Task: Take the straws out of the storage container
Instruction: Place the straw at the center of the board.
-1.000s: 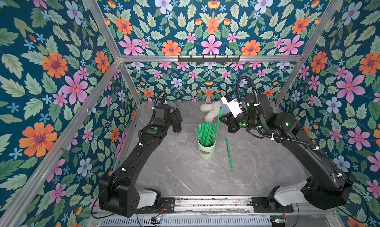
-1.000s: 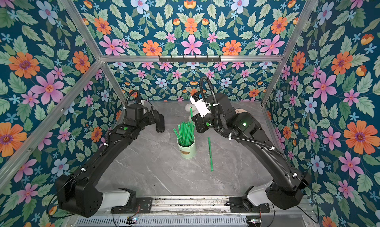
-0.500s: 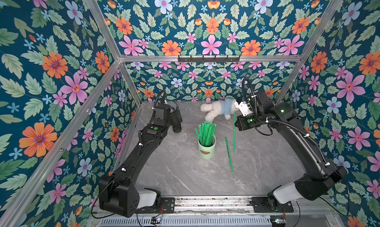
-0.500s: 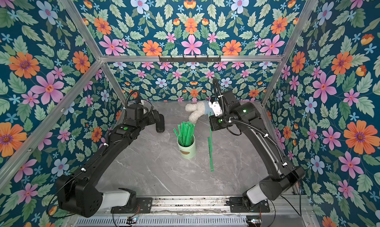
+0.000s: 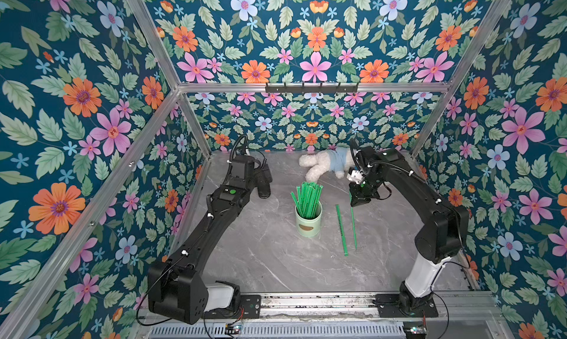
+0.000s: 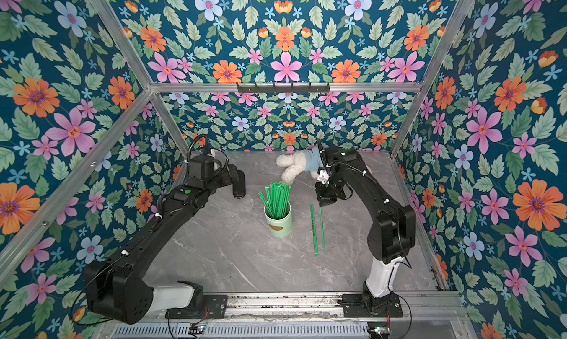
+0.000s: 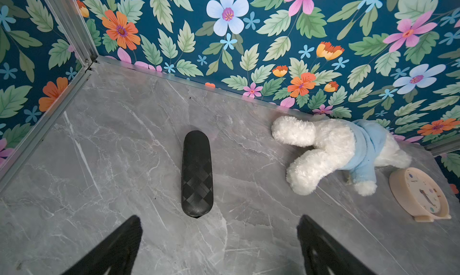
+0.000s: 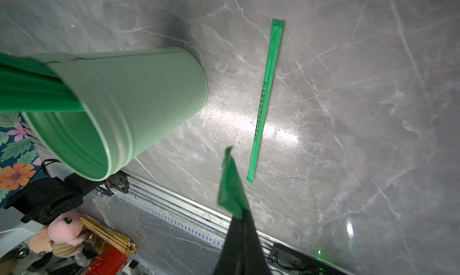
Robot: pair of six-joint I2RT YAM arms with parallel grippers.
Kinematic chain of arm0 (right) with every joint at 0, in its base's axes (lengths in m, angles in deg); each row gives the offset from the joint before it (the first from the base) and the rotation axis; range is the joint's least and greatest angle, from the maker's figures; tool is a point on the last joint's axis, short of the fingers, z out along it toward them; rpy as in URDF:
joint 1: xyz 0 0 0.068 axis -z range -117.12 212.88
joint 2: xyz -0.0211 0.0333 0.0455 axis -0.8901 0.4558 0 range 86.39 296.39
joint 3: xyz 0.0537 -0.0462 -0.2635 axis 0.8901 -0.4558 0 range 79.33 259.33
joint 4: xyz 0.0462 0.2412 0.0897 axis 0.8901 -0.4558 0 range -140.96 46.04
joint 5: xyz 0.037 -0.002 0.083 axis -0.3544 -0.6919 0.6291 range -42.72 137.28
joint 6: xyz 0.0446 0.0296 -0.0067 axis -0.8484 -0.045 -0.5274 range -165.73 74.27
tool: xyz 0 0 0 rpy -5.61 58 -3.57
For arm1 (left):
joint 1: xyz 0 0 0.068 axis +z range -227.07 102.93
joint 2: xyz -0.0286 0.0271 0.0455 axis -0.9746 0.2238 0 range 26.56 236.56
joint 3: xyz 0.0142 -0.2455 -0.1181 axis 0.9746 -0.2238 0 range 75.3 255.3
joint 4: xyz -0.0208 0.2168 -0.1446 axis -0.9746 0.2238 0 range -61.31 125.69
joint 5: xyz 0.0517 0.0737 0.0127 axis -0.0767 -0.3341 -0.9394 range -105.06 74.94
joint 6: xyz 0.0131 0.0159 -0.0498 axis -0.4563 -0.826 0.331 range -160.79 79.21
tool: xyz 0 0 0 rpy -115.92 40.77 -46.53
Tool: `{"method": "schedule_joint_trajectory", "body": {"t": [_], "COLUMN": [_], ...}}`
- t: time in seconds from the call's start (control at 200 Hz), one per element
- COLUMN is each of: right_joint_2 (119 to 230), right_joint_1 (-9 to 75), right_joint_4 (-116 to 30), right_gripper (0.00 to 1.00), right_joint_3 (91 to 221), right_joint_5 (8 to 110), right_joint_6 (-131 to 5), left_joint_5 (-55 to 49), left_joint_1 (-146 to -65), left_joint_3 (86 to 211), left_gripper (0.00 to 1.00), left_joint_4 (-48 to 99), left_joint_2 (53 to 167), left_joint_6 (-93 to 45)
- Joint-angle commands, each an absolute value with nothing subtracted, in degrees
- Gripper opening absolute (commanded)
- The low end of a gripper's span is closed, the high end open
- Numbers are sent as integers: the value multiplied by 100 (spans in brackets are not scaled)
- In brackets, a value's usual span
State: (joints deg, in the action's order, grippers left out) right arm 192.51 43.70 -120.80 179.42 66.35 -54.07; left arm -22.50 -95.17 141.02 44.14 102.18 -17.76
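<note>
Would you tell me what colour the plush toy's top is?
The top is light blue, clearest in left wrist view.

bright green straws (image 5: 307,199), mint container (image 5: 308,222) with brown oval, grey marbled table (image 5: 276,260)

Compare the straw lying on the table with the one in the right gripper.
The lying straw rests flat on the table; the held straw is pinched near one end by the shut right gripper. From above, the lying straw looks broader, the held straw thinner. Both are green and run nearly parallel.
</note>
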Motion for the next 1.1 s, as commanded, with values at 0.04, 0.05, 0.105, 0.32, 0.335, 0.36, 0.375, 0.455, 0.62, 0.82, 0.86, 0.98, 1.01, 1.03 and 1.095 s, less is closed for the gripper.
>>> {"method": "schedule_joint_trajectory", "body": {"t": [0.04,0.05,0.105,0.32,0.335,0.36,0.375,0.455,0.62,0.82,0.86,0.98,1.01,1.03,1.095], "right_joint_2": [19686,19713,19864,20324,20350,20405,20440,20595,20882,21066,21105,21178,21193,21202,21216], "right_joint_1": [4457,4468,4504,4575,4589,4600,4607,4631,4695,4768,4776,4790,4790,4794,4802], "right_joint_4": [-12188,-12178,-12137,-11948,-11926,-11892,-11885,-11823,-11745,-11667,-11664,-11625,-11615,-11605,-11585], "right_gripper": [0,0,0,0,0,0,0,0,0,0,0,0,0,0,0], "right_joint_3": [17926,17935,17960,17883,17873,17863,17863,17873,17890,17931,17932,17943,17940,17950,17960], "right_joint_5": [6770,6781,6830,6887,6896,6901,6905,6887,6856,6888,6901,6902,6904,6911,6922], "right_joint_6": [-5248,-5249,-5258,-5280,-5284,-5291,-5293,-5294,-5294,-5311,-5313,-5322,-5328,-5329,-5337], "left_joint_5": [-2230,-2234,-2244,-2226,-2227,-2222,-2222,-2222,-2219,-2227,-2226,-2231,-2225,-2222,-2222], "left_joint_1": [-9515,-9510,-9515,-9516,-9510,-9516,-9514,-9512,-9508,-9517,-9510,-9514,-9515,-9510,-9512], "left_joint_3": [14140,14140,14148,14149,14145,14143,14143,14141,14142,14141,14141,14141,14142,14145,14140], "left_gripper": [99,99,100,100,100,100,100,100,99,99,99,100,100,100,100], "left_joint_4": [4460,4456,4460,4453,4457,4454,4453,4454,4460,4460,4459,4460,4460,4458,4455], "left_joint_2": [10232,10232,10240,10237,10234,10232,10239,10241,10241,10250,10249,10245,10243,10253,10259], "left_joint_6": [-1759,-1759,-1759,-1759,-1759,-1759,-1759,-1759,-1759,-1759,-1759,-1759,-1759,-1759,-1763]}}
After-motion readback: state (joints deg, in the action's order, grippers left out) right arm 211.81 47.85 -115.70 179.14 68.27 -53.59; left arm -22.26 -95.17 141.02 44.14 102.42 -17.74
